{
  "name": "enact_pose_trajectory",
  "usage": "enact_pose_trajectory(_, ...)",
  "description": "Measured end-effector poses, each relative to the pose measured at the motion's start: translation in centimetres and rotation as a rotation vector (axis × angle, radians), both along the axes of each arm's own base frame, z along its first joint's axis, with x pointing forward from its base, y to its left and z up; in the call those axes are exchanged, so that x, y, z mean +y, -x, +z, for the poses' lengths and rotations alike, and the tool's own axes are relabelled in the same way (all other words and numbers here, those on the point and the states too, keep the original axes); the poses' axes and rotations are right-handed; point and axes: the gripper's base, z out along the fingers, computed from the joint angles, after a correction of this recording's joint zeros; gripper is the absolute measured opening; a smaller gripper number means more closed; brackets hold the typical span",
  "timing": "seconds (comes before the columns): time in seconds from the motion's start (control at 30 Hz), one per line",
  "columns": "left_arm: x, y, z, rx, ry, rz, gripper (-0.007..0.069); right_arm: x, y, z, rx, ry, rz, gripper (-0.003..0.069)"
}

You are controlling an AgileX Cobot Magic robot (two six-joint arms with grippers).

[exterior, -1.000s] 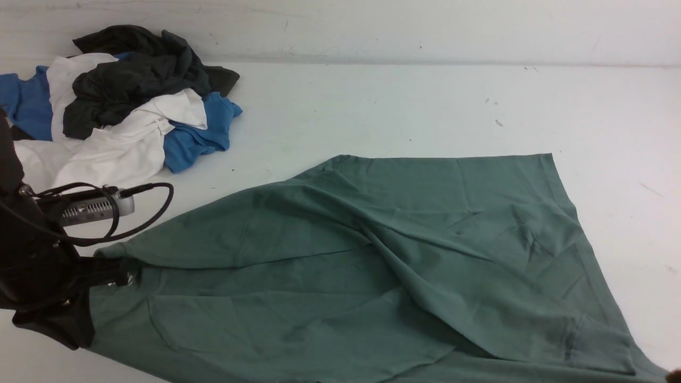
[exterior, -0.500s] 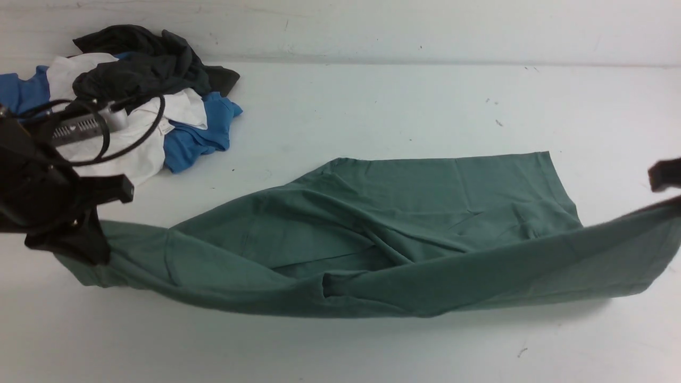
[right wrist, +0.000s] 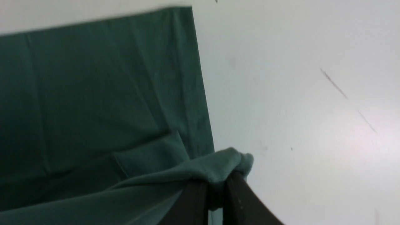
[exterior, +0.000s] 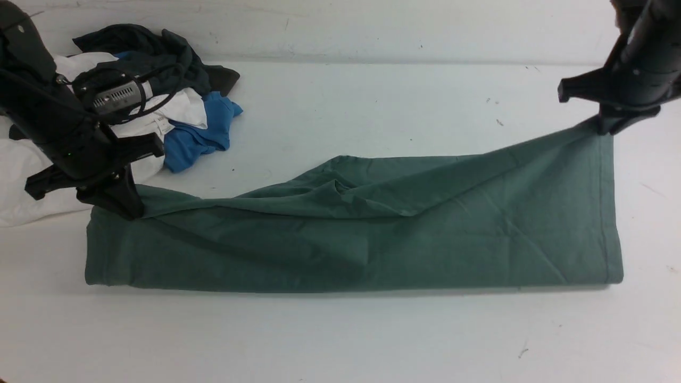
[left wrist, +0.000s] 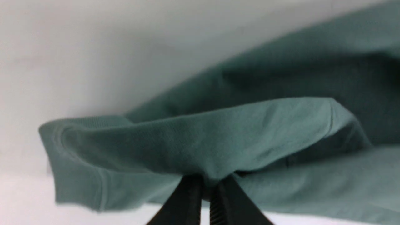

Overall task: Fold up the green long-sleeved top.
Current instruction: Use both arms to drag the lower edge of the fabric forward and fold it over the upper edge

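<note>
The white counter (exterior: 340, 340) is matte and marked with small dark specks and faint scuffs, mostly toward its far right part. Across its middle lies the green long-sleeved top (exterior: 372, 244), doubled into a long band that runs left to right. Its near folded edge rests straight and flat on the surface. Its two far corners are raised off the counter, so the upper layer slopes and wrinkles toward the centre. At the far left sits a crumpled heap of clothes: a dark charcoal garment (exterior: 159, 48) on top, a white garment (exterior: 21, 181) spreading toward the near side, and a blue garment (exterior: 197, 138) at the heap's right edge. The heap lies just beside the top's left end.
</note>
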Motion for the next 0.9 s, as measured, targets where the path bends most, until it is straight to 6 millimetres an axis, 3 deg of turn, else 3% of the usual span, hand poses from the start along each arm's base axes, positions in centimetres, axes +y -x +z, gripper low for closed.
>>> enact_pose_trajectory(0.17, -0.1, -2.9, -2.1, -0.044, 0.046, 0.068, 0.0017, -0.2, -4.0, -2.1, -0.039, -0.017, -0.012, 0.0036)
enact_pose_trajectory(0.3, -0.2, -4.7, -4.3, -0.086, 0.085, 0.12, 0.0025, -0.2, -6.9, -6.2, -0.07, -0.012, 0.002, 0.0042)
enact_pose_trajectory(0.33, -0.2, -4.7, -4.5, -0.087, 0.085, 0.123, 0.0027, -0.2, -6.9, -6.2, -0.075, -0.011, 0.003, 0.0045)
enact_pose_trajectory(0.4, -0.1, -5.0, -4.9, -0.092, 0.084, 0.129, 0.0047, -0.2, -7.9, -8.1, -0.088, -0.008, 0.011, 0.0063)
enact_pose_trajectory(0.5, 0.0, -5.2, -4.9, -0.114, 0.074, 0.131, 0.0128, -0.4, -9.0, -10.0, -0.12, -0.009, 0.019, 0.0155)
enact_pose_trajectory(0.6, 0.2, -5.2, -4.4, -0.132, 0.045, 0.118, 0.0194, -0.6, -9.1, -9.8, -0.127, -0.004, 0.016, 0.0239)
enact_pose_trajectory(0.7, 0.7, -5.4, -2.1, -0.161, -0.014, 0.074, 0.0314, -0.8, -8.9, -7.8, -0.106, 0.002, -0.005, 0.0361)
enact_pose_trajectory(0.9, 1.2, -5.2, 2.4, -0.174, -0.085, 0.015, 0.0382, -0.8, -8.1, -3.8, -0.115, 0.008, 0.035, 0.0423)
